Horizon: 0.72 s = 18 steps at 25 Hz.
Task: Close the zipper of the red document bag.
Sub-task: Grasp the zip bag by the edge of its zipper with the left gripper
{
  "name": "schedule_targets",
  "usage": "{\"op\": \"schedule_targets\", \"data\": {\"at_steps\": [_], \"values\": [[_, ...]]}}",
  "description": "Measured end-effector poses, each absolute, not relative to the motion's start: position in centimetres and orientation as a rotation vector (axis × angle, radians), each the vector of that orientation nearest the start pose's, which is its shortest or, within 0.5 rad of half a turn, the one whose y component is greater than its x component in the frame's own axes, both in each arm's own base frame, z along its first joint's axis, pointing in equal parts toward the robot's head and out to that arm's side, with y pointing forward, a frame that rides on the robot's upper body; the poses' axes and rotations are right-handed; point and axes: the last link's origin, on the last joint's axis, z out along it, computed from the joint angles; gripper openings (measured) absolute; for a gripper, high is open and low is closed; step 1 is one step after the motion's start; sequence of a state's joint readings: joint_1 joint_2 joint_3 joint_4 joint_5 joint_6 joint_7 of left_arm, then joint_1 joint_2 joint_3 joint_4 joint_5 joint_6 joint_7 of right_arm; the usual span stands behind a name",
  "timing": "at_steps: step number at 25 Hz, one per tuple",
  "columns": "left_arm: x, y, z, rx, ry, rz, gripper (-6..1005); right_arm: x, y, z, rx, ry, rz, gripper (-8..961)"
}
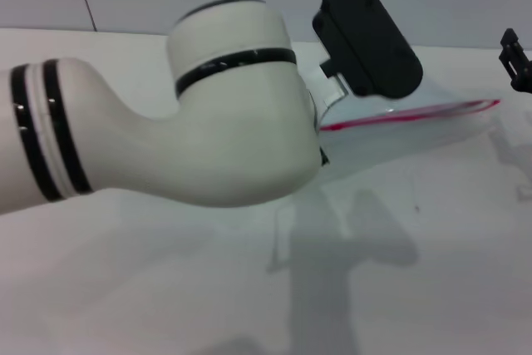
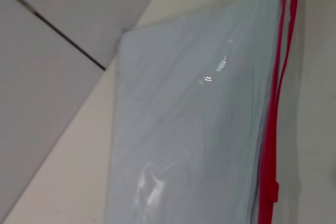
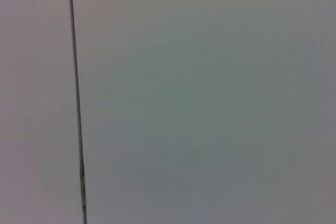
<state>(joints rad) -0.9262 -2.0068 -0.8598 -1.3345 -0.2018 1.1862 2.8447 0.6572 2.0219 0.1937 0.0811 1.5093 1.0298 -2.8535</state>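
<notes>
I see the red document bag (image 1: 416,126) held up off the white table (image 1: 399,288) in my left gripper, translucent, its zipper (image 1: 416,112) gaping at the right end. My left arm (image 1: 191,122) hides the bag's left part. The right gripper (image 1: 517,60) is at the edge.

Translucent red document bag (image 2: 184,129) held up off table in left gripper, red zipper (image 2: 270,145) gaping open.

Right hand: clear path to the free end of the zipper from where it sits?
Probably yes. The right hand sits apart from the zipper, beyond its far end, nothing between; the left arm covers the other end.
</notes>
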Motion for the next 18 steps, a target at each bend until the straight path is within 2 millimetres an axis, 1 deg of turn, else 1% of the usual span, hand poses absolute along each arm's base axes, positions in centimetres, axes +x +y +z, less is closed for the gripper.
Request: {"op": "schedule_targets", "data": {"at_steps": [4, 9, 14, 18], "values": [[-7.2, 36.3, -8.8, -2.227, -0.313, 0.511, 54, 30.4, 39.7, 0.2, -1.68, 0.579, 0.691, 584], [-6.8, 36.7, -7.9, -2.176, -0.281, 0.51, 54, 29.9, 40.0, 0.2, -1.694, 0.565, 0.698, 584], [-6.5, 36.9, -7.5, -2.148, -0.265, 0.506, 54, 29.8, 40.3, 0.5, -1.711, 0.572, 0.712, 584], [-7.0, 37.0, -7.7, -2.122, -0.263, 0.552, 54, 29.7, 40.6, 0.8, -1.725, 0.578, 0.725, 584]]}}
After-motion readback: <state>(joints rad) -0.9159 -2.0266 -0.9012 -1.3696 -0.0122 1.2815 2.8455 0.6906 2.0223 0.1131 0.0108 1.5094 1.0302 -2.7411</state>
